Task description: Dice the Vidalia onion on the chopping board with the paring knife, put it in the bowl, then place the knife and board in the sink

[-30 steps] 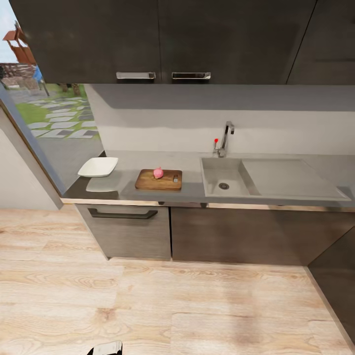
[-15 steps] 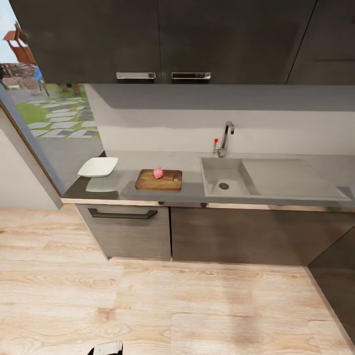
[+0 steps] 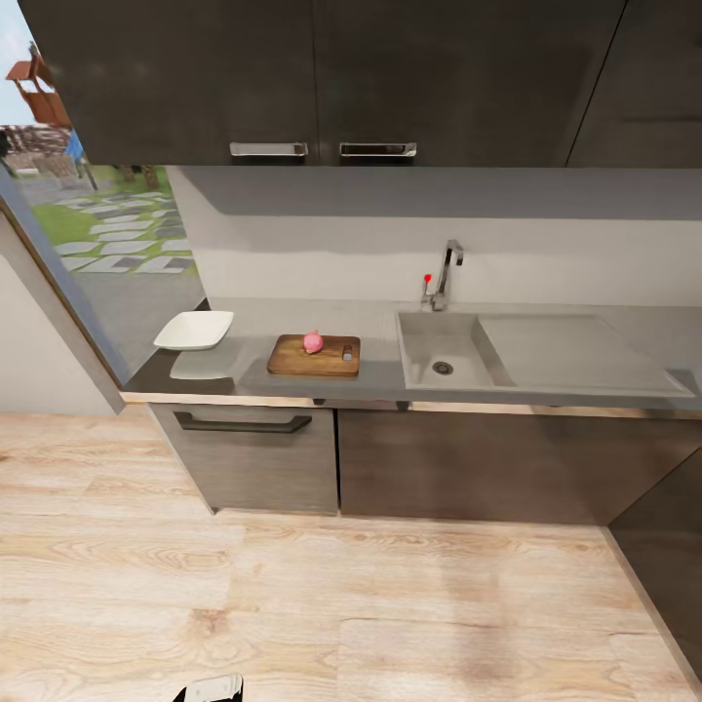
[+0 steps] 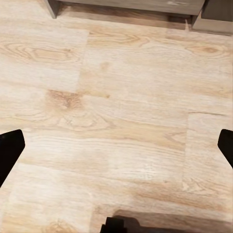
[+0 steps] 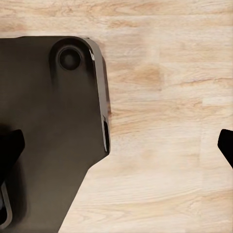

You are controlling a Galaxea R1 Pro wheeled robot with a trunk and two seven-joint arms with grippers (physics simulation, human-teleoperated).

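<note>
In the head view the pinkish Vidalia onion point(image 3: 313, 341) sits whole on the brown chopping board point(image 3: 314, 356), which lies on the grey countertop point(image 3: 375, 322) left of the sink point(image 3: 444, 353). The small mark on the board right of the onion is the board's handle hole. The white square bowl point(image 3: 195, 330) stands at the counter's left end. The sink basin holds nothing. My left gripper point(image 4: 116, 148) hangs open over wooden floor. My right gripper point(image 5: 116, 145) is open above my dark base point(image 5: 48, 126) and the floor.
I stand well back from the counter, with wide wooden floor point(image 3: 351, 595) between. Dark wall cabinets point(image 3: 322, 78) hang above the worktop, and a drawer with a black handle point(image 3: 242, 423) sits below the bowl. A window point(image 3: 88, 214) is at the left, a chrome tap point(image 3: 447, 273) behind the sink.
</note>
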